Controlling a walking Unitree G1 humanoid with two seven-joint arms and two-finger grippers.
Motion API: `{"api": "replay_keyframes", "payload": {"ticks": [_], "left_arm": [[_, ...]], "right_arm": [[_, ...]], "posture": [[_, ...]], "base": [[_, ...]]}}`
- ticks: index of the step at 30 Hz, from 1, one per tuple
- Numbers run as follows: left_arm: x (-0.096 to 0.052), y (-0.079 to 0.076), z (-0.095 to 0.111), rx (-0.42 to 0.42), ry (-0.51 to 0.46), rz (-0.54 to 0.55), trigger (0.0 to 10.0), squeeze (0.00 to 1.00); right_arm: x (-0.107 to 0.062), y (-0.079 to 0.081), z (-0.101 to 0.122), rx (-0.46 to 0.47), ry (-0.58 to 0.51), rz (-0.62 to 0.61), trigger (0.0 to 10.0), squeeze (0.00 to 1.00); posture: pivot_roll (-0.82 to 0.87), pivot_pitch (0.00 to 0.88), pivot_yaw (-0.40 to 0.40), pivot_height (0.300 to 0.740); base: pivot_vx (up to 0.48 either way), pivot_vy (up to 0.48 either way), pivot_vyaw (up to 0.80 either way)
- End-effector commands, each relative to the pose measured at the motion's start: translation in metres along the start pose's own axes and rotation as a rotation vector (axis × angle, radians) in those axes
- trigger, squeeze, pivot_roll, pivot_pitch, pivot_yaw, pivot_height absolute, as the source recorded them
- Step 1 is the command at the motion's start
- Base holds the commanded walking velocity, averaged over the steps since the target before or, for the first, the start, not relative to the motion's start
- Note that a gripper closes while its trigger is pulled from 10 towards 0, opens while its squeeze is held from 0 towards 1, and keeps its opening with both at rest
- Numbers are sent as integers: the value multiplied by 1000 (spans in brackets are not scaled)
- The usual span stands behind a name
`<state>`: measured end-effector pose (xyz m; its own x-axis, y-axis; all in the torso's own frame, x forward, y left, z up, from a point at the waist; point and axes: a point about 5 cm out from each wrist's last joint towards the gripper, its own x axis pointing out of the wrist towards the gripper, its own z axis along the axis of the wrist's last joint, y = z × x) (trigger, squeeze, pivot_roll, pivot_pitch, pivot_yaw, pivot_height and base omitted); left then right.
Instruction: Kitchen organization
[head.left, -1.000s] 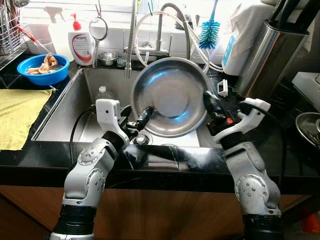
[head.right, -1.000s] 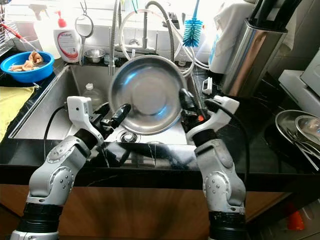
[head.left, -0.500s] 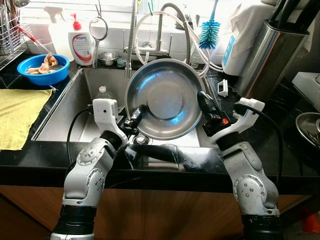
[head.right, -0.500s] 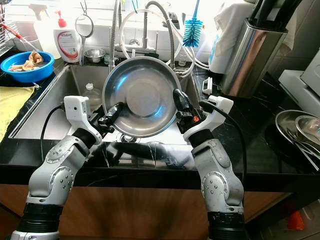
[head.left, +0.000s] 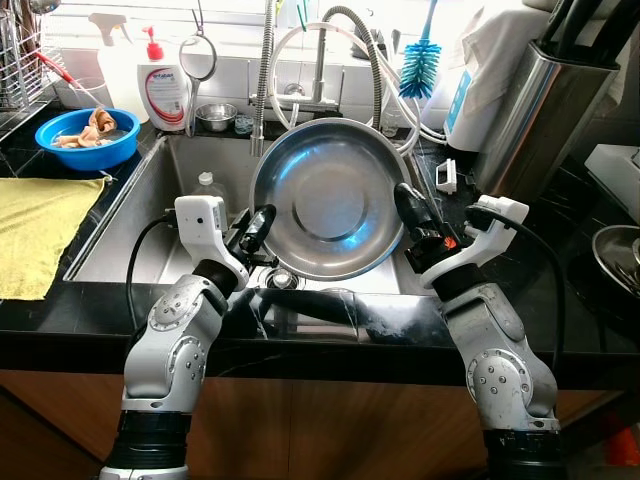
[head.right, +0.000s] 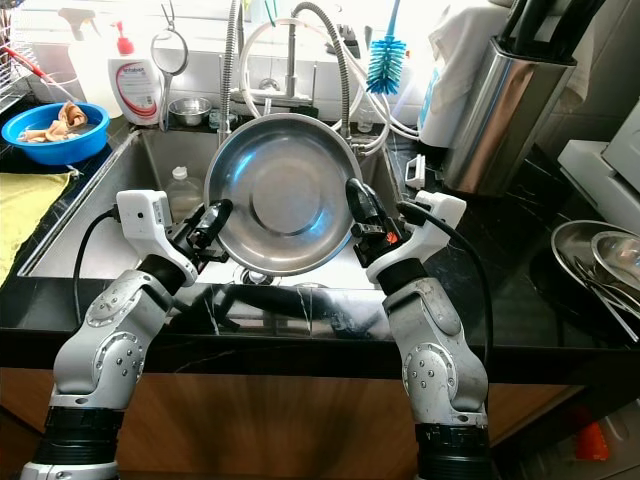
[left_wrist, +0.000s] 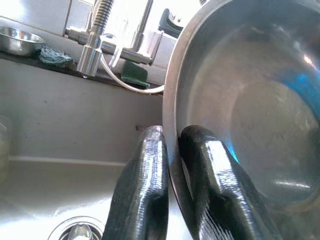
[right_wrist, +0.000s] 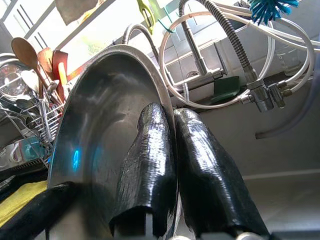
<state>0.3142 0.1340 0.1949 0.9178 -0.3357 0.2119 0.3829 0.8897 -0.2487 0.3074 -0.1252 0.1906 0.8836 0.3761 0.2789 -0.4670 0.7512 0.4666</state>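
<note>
Over the sink (head.left: 130, 215), the steel bowl (head.left: 330, 195) stands tilted on edge, left tool (head.left: 255, 228) and right tool (head.left: 412, 212) each pinching its rim; both should move together, level, avoiding the faucet (head.left: 320, 60).

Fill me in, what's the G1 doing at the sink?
It holds a steel bowl upright over the sink, inside facing the camera. The left claw pinches the bowl's left rim and the right claw pinches the right rim, one finger on each side of the metal. The faucet stands just behind. A blue bowl and a yellow cloth lie on the counter to the left.
</note>
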Motion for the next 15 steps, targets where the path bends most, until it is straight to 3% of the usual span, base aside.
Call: {"api": "replay_keyframes", "payload": {"ticks": [1,6,7,9,10,15], "left_arm": [[1,-3,-3,20,18,-18,0,0],[2,-4,-2,21,15,-13,0,0],[2,-4,-2,20,13,-12,0,0],[2,-4,-2,19,12,-10,0,0],[2,-3,-2,21,11,-8,0,0],[2,-3,-2,20,7,1,0,0]], "right_arm": [[3,4,7,-22,-24,18,10000,0],[2,3,5,-22,-14,14,10000,0],[2,3,4,-19,-14,14,10000,322],[2,3,4,-18,-14,14,10000,322],[2,3,4,-16,-14,11,10000,1000],[2,2,4,-15,-11,8,10000,1000]], "posture": [[112,0,-94,740],[113,0,-92,740],[113,0,-92,740],[113,0,-92,740],[114,0,-93,740],[116,0,-93,740]], "base": [[0,0,0],[0,0,0],[0,0,0],[0,0,0],[0,0,0],[0,0,0]]}}
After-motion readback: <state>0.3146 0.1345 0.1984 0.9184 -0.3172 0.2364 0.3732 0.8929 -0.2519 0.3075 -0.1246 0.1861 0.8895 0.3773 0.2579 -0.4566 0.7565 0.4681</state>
